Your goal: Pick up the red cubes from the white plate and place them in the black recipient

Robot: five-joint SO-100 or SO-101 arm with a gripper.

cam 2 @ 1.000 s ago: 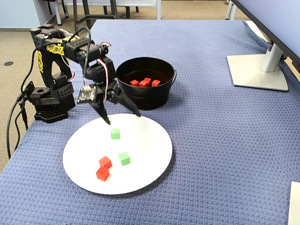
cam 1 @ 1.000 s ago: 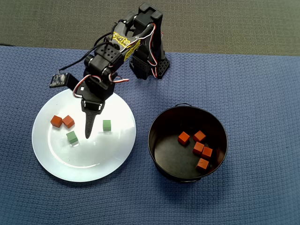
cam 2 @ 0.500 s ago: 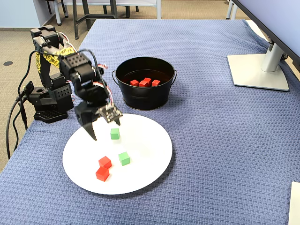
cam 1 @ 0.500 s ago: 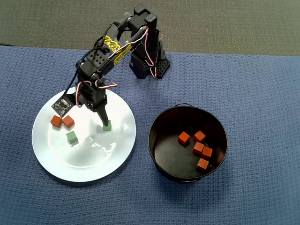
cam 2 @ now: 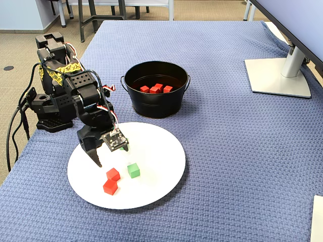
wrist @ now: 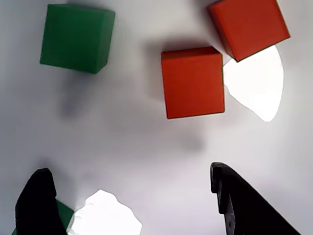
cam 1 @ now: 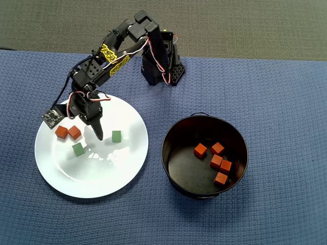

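Over the white plate (cam 1: 61, 176), gripper (wrist: 132, 196) hangs low, fingers spread apart and holding nothing. In the wrist view the two remaining red cubes (wrist: 193, 82) lie ahead of the fingertips, toward the top of the frame and offset right of the gap's centre line; nearer one sits squarely, farther one (wrist: 247, 27) touches its corner, turned. Overhead view: the pair (cam 1: 68, 132) lies just left of the gripper. Judgement: the reach must go forward and shift toward the right finger (wrist: 234, 196) to straddle the nearer cube. Green cubes (wrist: 77, 37) stay clear. Five red cubes already in the black recipient (cam 1: 176, 127).
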